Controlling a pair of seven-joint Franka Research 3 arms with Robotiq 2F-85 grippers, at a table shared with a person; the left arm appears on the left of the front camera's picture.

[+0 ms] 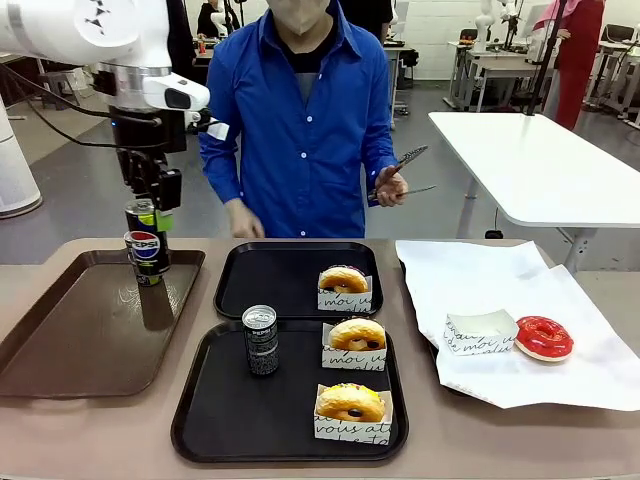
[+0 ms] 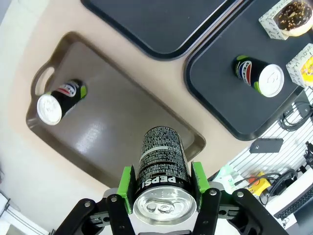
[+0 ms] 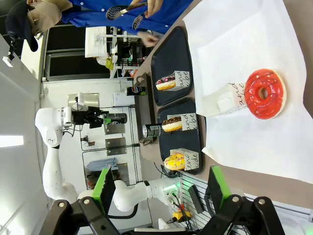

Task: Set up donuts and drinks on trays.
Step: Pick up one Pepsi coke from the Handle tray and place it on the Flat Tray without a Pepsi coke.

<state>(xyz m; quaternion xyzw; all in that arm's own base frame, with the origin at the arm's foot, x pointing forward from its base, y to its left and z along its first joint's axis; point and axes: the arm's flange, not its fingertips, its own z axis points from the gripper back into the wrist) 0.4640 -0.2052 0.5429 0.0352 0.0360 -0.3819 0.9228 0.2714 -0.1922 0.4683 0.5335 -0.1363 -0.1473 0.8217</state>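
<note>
Pepsi can (image 2: 164,161) clamped by its sides in left gripper (image 2: 163,185), held above brown tray (image 2: 112,132). Second can (image 2: 58,100) standing near that tray's handle end, seemingly overlapped by the held one in the front view. Right gripper (image 3: 160,188) spread wide, nothing between. Third can (image 1: 261,340) on near black tray (image 1: 210,420), beside two sleeved donuts (image 1: 357,340).

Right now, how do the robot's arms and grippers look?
The left arm is white, with a black cable beside it. The left gripper and right gripper are black, two-fingered, with green pads.
</note>
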